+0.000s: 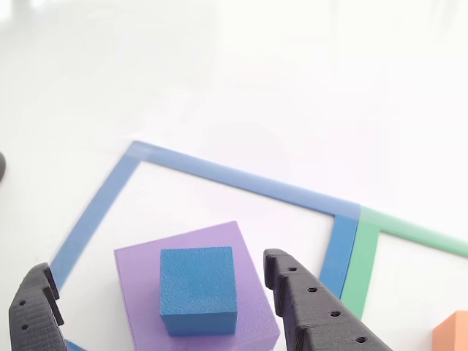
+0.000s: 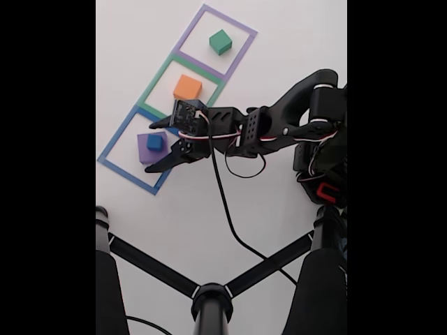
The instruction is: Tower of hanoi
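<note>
Far left of the other view: one dark finger (image 1: 33, 314) of the pincer (image 1: 164, 311) is showing at the lower left corner, its partner at lower centre-right. Jaws standing wide apart, gripping nothing, bracketing the stack.

Between them: blue cube (image 1: 197, 290) is sitting on the purple block (image 1: 241, 292), inside the blue taped outline (image 1: 234, 178) on the white tabletop (image 1: 234, 73). Cube looks light, stiff and matte; judging it should not slip. Best hold is likely across its two opposite side faces, above the purple top.

Right edge: green taped outline (image 1: 409, 232), and a corner of the orange block (image 1: 453, 333) is poking in.

Fixed view, left to right: blue cube (image 2: 155, 142) on purple block (image 2: 143, 150), orange block (image 2: 187, 87) in the middle outline, green cube (image 2: 220, 42) in the purple taped outline (image 2: 237, 24), upper frame. The arm (image 2: 279, 125) is reaching in from the right.
</note>
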